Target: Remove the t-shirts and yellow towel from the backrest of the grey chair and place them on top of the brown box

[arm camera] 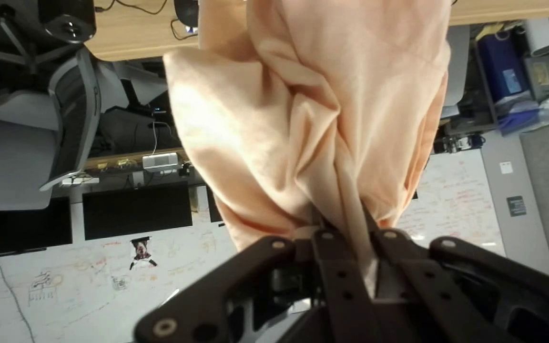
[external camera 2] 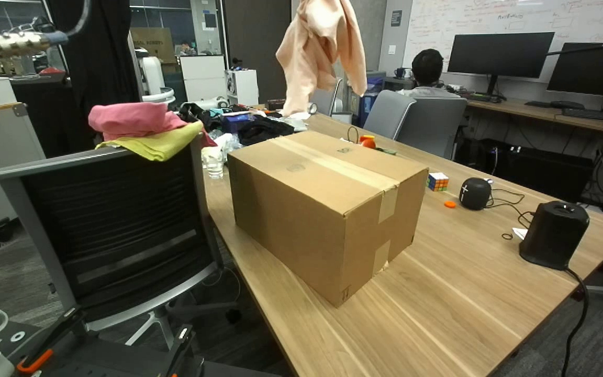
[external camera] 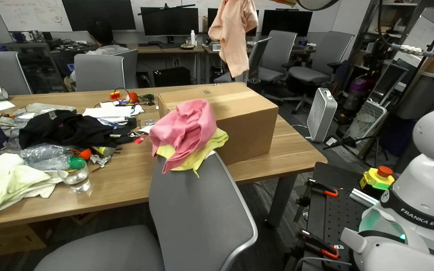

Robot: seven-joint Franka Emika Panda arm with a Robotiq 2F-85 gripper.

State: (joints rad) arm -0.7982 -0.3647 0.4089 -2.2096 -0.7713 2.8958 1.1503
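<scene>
The peach t-shirt (external camera: 236,41) hangs in the air in both exterior views, its lower end seen just above the far edge of the brown box (external camera: 247,131) and apart from it. In the wrist view my gripper (arm camera: 346,224) is shut on a bunched fold of this peach t-shirt (arm camera: 312,105); cloth hides the fingertips. Both exterior views leave the gripper out of frame. A crumpled pink t-shirt (external camera: 183,128) lies over the yellow towel (external camera: 213,143) on top of the grey chair's backrest (external camera: 198,210). Nothing rests on the box's top (external camera 2: 301,157).
A glass of water (external camera: 75,178) stands on the table beside a black garment (external camera: 66,130), a pale green cloth (external camera: 9,182) and plastic clutter. Beyond the box are a Rubik's cube (external camera 2: 438,181) and black speakers (external camera 2: 555,235). A person (external camera 2: 427,73) sits at the back desks.
</scene>
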